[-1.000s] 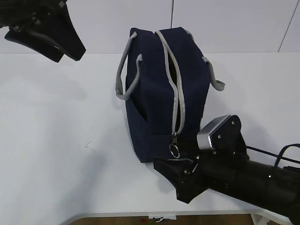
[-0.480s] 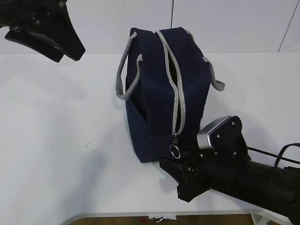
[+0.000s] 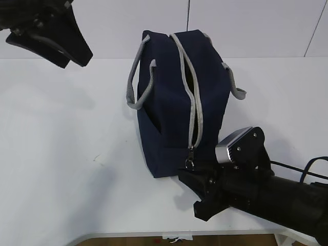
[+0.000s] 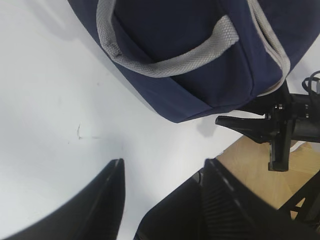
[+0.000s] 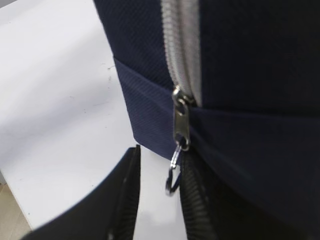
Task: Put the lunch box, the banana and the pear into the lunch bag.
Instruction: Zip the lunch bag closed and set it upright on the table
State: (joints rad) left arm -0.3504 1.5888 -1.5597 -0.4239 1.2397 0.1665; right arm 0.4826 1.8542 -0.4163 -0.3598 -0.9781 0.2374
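Observation:
The navy lunch bag (image 3: 169,107) stands on the white table (image 3: 61,154), its grey zipper run down to the near end. The ring pull (image 3: 190,164) hangs at the bag's lower front. My right gripper (image 3: 188,187) is at that corner. In the right wrist view the ring pull (image 5: 173,180) lies between the fingers of the right gripper (image 5: 161,155), against the right finger, with a gap still on the left side. My left gripper (image 3: 77,60) hangs open high at the back left, empty, far from the lunch bag (image 4: 190,50). The lunch box, banana and pear are out of view.
Grey strap handles (image 3: 136,87) droop over both sides of the bag. The table's front edge (image 3: 133,234) runs just below my right arm. The left wrist view shows the right arm (image 4: 270,130) past the bag's corner and brown floor beyond the table.
My right gripper has stayed at the bag's corner and its jaws have narrowed round the ring pull. The ring now sits higher, against the bag. The left arm has not moved.

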